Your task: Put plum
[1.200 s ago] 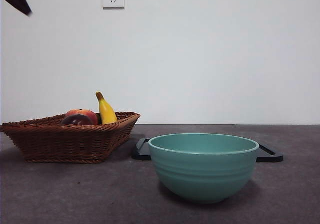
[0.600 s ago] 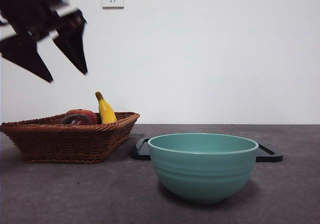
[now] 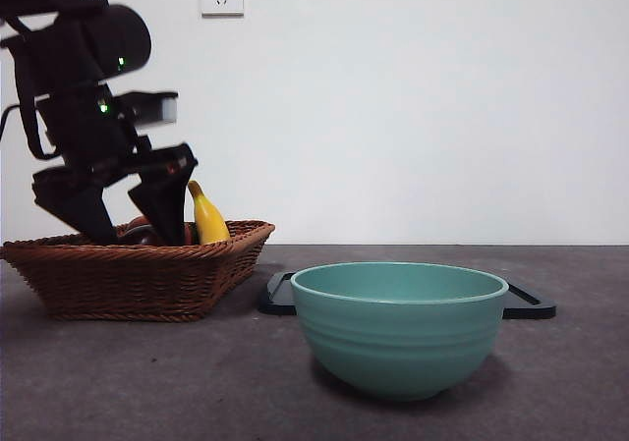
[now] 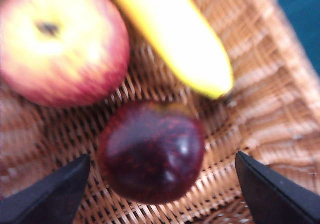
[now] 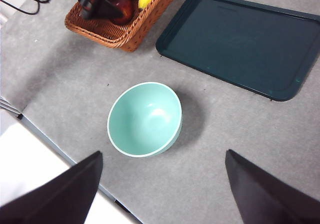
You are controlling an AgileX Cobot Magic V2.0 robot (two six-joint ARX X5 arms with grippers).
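Plum (image 4: pixel 151 151) lying on the woven floor of the basket (image 4: pixel 260 99), dark and glossy, just beside the red-yellow apple (image 4: pixel 60 42) and with the banana (image 4: pixel 175 39) tip close by. Loose in the basket, not lifted, nothing touching it yet. Left gripper (image 4: pixel 162 184) straddling it, one black jaw on each side with a clear gap to the skin, spread wide and gripping nothing. Lined up that way, by the look of it, so a straight close would catch the fruit across its middle without bumping the neighbours.

From the front, that same arm dipped steeply from above into the basket (image 3: pixel 138 274), jaws pointing down behind the rim, plum itself mostly hidden there. Banana (image 3: pixel 208 220) poking up just beside the jaws.

Bowl (image 5: pixel 145 119) standing empty on the grey table (image 5: pixel 240 134), well apart from the basket, dark tray (image 5: pixel 240 39) behind it. Right gripper (image 5: pixel 162 184) hanging high off to the side, jaws apart, holding nothing, waiting.
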